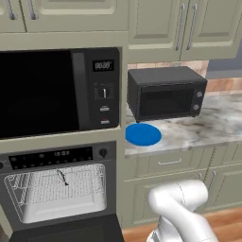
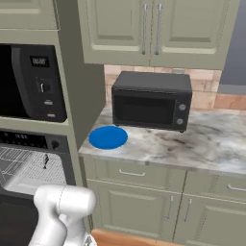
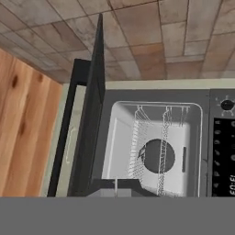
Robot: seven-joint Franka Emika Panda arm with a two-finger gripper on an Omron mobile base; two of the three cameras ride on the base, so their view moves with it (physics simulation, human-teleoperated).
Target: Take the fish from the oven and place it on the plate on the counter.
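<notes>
Oven (image 1: 56,189): wide black built-in unit with a control strip, display and knob, its drop-down door lowered fully open, exposing a pale interior and a wire rack. Fish (image 1: 62,177): tiny slim dark-grey sliver lying on the wire rack, near the middle of the cavity. Plate (image 1: 143,134): flat round bright-blue disc, bare, resting on the grey-white marbled stone counter (image 1: 208,125) at its left end near the front edge.
</notes>
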